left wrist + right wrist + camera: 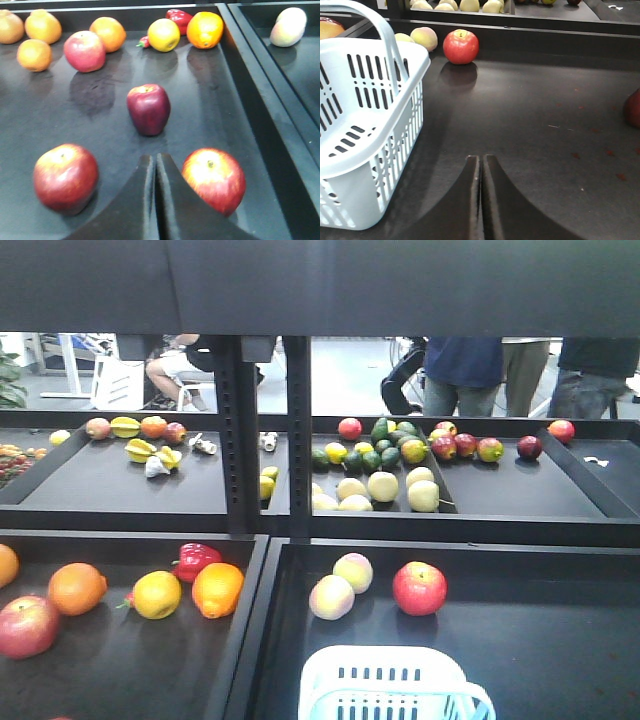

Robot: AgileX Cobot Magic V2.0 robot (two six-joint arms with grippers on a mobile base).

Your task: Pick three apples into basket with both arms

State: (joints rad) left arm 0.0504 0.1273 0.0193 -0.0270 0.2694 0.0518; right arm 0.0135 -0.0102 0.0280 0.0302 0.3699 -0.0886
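Over the left tray (215, 110): the left gripper (154, 159) hangs low, jaws pressed together with nothing between them.
Apples near it: a dark red apple (148, 109) stands at its 12 o'clock, a red apple (65, 176) sits at 9 o'clock, and a blushed apple (214, 179) is at 3 o'clock, just beside the finger.
Further off: a far apple (84, 50) at 11 o'clock, in among the oranges (109, 33).
Right side: the right gripper (481, 159) is closed tight and empty too, above the bare floor of the right tray (545, 125).
Basket: the light-blue basket (417, 70) stands near, at the right gripper's 9 o'clock, handle up. No apple shows in the part of it I can see.
Right-hand apple: a bright red apple (461, 46) at 12 o'clock, well apart from the gripper, beside pale peach-like fruits (424, 37).
Handling: from where I stand these look firm, smooth and fairly light. They are round enough to roll and glossy enough to squirt out of an off-centre pinch (that shine worries me a little).
Where to hold: I'd say across the widest girth, fingers level on opposite sides and stem dimple up. The jaws would have to part first.
Risk: a sideways nudge could send the blushed apple rolling.
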